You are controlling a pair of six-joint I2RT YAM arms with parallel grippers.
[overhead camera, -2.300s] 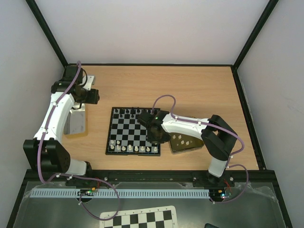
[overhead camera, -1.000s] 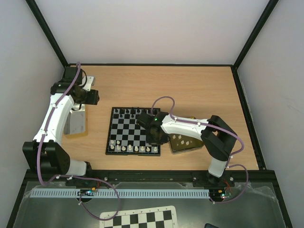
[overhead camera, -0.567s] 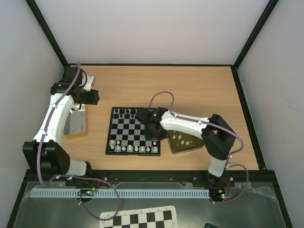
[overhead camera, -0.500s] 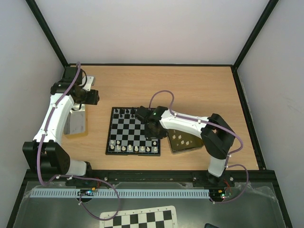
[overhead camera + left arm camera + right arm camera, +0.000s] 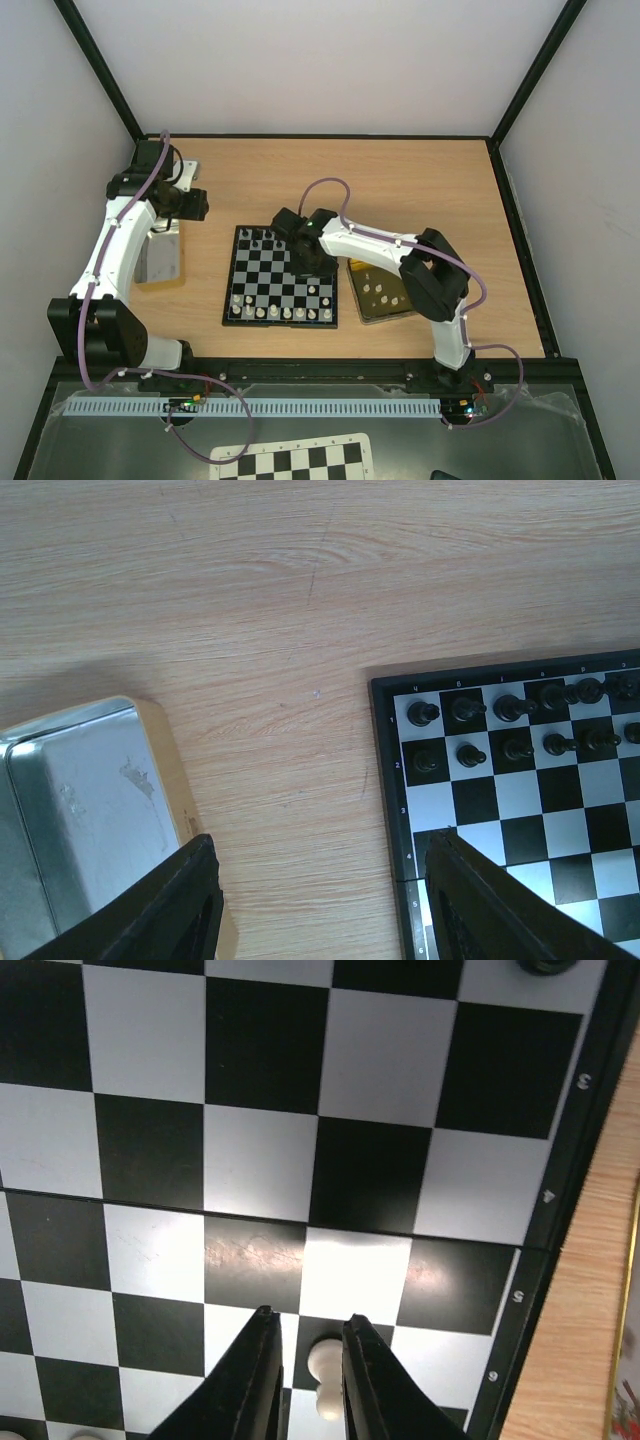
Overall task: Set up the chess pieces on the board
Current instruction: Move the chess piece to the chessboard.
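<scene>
The board (image 5: 270, 276) lies mid-table. Black chess pieces (image 5: 262, 237) fill its far rows and white ones (image 5: 275, 312) line the near row. My right gripper (image 5: 303, 262) hangs over the board's right part. In the right wrist view its fingers (image 5: 262, 1360) stand a narrow gap apart, gripping nothing. Through the gap shows a white pawn (image 5: 325, 1375) standing on the board (image 5: 260, 1050). My left gripper (image 5: 190, 205) hovers off the board's left, open and empty (image 5: 322, 838), beside the board (image 5: 520, 820) and its black pieces (image 5: 470, 708).
A gold tin (image 5: 392, 305) holding several white pieces sits against the board's right edge, under the right arm. A silver tin lid (image 5: 160, 258) lies left of the board, below the left gripper, and shows in the left wrist view (image 5: 80, 810). A checkered sheet (image 5: 290, 460) lies at the front.
My right arm swung from the board's near right corner toward its far side. Its jaws parted briefly, then narrowed again, leaving a white pawn on the board. The left arm stayed still.
</scene>
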